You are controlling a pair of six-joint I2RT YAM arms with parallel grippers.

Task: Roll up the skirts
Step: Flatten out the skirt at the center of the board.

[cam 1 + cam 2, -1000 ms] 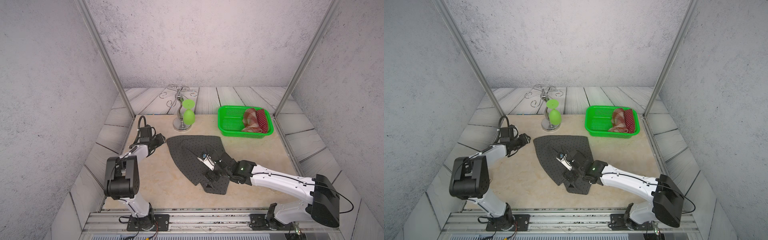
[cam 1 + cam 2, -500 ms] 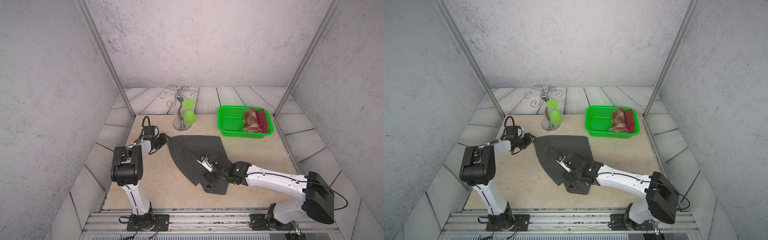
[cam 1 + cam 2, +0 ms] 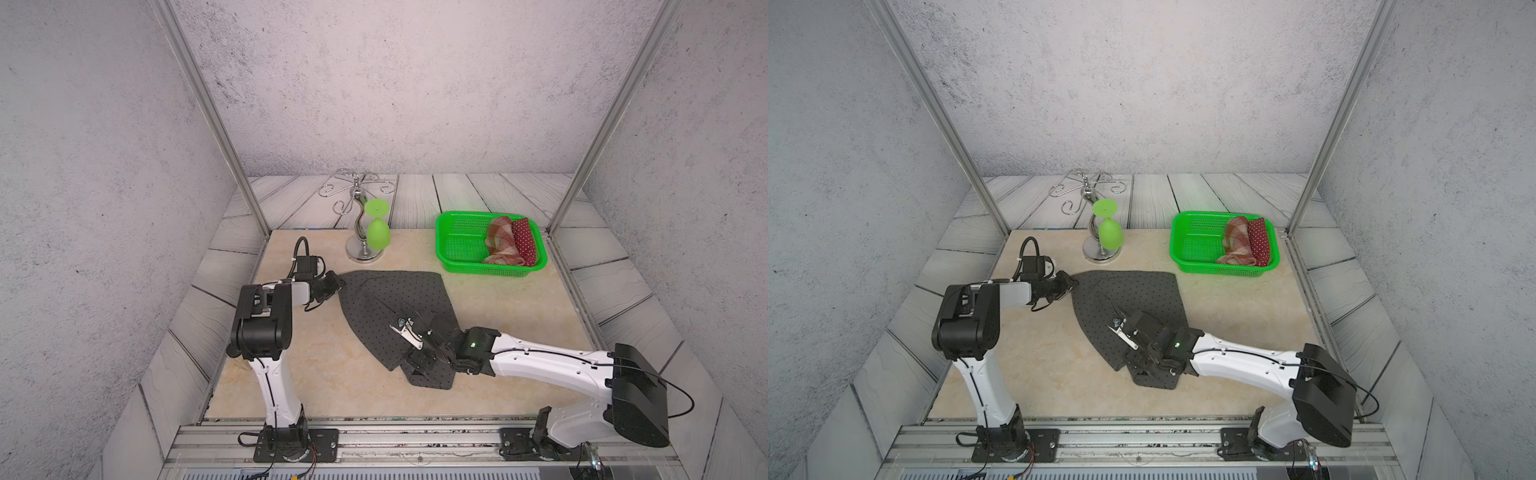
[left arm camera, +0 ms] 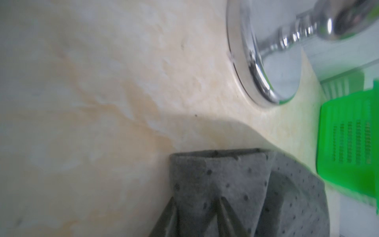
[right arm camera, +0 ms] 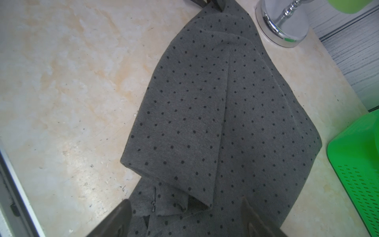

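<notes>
Evidently two of the skirts are finished: the red-brown plaid skirt (image 3: 500, 239) and the dark red dotted skirt (image 3: 524, 241) lie rolled side by side in the green basket (image 3: 486, 272) at the far right of the tabletop (image 3: 324, 365), clear of the working space. The dark grey skirt (image 3: 395, 299) lies spread mid-tabletop with one side flap folded over onto itself, probably to narrow it into a strip that rolls evenly. The left jaws sit at its far left corner, near the chrome stand (image 3: 362, 253), with cloth bunched between them; whether they truly pinch it I cannot tell. The right jaws stand wide open over the near, zipped end, straddling the cloth, seemingly placed to begin the roll against a taut far corner.
</notes>
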